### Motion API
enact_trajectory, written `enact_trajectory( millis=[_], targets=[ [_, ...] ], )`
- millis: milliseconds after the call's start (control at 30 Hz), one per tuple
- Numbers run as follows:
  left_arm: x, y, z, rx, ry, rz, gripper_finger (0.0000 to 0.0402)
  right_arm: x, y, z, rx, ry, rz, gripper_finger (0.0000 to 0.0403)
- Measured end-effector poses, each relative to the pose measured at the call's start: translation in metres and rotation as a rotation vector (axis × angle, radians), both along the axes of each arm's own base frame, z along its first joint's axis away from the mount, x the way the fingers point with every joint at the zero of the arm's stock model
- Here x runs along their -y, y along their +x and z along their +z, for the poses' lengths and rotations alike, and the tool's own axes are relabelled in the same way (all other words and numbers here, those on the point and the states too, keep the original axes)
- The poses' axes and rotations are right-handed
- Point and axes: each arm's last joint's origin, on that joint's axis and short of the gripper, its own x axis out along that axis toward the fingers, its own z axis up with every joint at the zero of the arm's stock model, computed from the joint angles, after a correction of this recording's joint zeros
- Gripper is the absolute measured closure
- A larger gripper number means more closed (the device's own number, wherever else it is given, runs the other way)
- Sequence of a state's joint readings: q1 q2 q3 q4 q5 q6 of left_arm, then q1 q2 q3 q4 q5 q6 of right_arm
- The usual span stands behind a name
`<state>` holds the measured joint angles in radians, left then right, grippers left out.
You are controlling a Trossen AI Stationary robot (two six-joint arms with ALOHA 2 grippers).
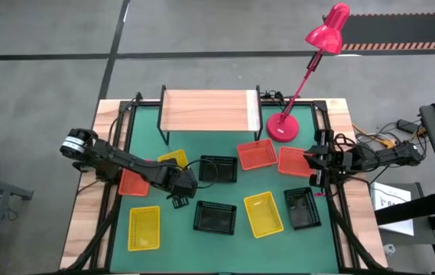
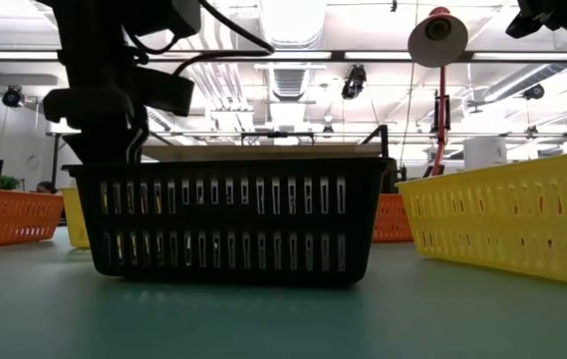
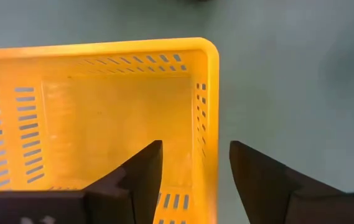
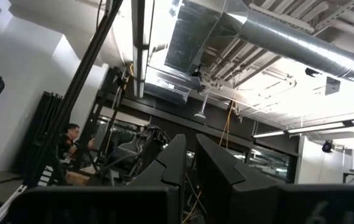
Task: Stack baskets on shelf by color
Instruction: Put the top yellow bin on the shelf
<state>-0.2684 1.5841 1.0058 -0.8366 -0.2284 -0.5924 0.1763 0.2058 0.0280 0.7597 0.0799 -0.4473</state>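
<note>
My left gripper (image 1: 180, 177) (image 3: 195, 146) is open and points down over a yellow basket (image 1: 173, 158) left of the table's middle. One finger (image 3: 145, 168) stands inside the basket and the other (image 3: 257, 174) outside, either side of its side wall (image 3: 209, 124) near a corner, without touching it. Two more yellow baskets (image 1: 144, 228) (image 1: 263, 214) lie near the front. The three black baskets (image 1: 219, 169) (image 1: 215, 217) (image 1: 303, 208) and the three orange ones (image 1: 134, 182) (image 1: 257, 155) (image 1: 293, 161) lie loose on the mat. The wooden shelf (image 1: 209, 111) stands at the back, its top bare. My right gripper (image 1: 314, 169) (image 4: 190, 140) is shut and empty at the right edge.
A pink-red desk lamp (image 1: 282, 126) stands right of the shelf, with its head leaning out over the table's back edge. In the low view a black basket (image 2: 233, 219) fills the front, with a yellow one (image 2: 512, 224) to its right. Cables lie at the table's right edge (image 1: 370, 141).
</note>
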Motion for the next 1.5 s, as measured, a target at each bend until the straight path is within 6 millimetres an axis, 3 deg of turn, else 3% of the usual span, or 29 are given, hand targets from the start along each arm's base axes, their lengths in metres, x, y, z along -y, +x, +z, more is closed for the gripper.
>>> enact_trajectory(
  millis=[167, 400, 633, 767, 933, 1167, 1333, 1500],
  targets=[
    [0.0, 0.001, 0.001, 0.005, 0.005, -0.004, 0.027, 0.0, 0.0, 0.0, 0.0, 0.0, 0.0, 0.0374],
    [0.0, 0.0, 0.001, -0.01, -0.01, -0.007, 0.0385, 0.0, 0.0, 0.0, 0.0, 0.0, 0.0, 0.0374],
    [0.006, 0.001, 0.011, -0.021, -0.046, -0.019, 0.0398, 0.0, 0.0, 0.0, 0.0, 0.001, 0.0, 0.0374],
    [0.01, 0.004, 0.037, -0.051, -0.07, -0.044, 0.0399, 0.0, 0.0, 0.0, 0.0, 0.0, 0.0, 0.0374],
    [0.021, 0.01, 0.089, -0.019, -0.086, -0.212, 0.04, 0.0, 0.0, 0.0, 0.0, 0.001, 0.001, 0.0374],
    [0.026, 0.021, 0.172, 0.233, -0.041, -0.402, 0.0401, 0.0, 0.0, 0.0, -0.006, 0.0, 0.001, 0.0374],
    [0.02, 0.021, 0.217, 0.37, 0.204, -0.512, 0.0401, 0.0, 0.0, -0.001, -0.009, -0.001, 0.001, 0.0374],
    [-0.002, 0.023, 0.227, 0.307, 0.476, -0.574, 0.0401, 0.0, 0.001, -0.001, -0.014, -0.002, 0.001, 0.0374]
  ],
)
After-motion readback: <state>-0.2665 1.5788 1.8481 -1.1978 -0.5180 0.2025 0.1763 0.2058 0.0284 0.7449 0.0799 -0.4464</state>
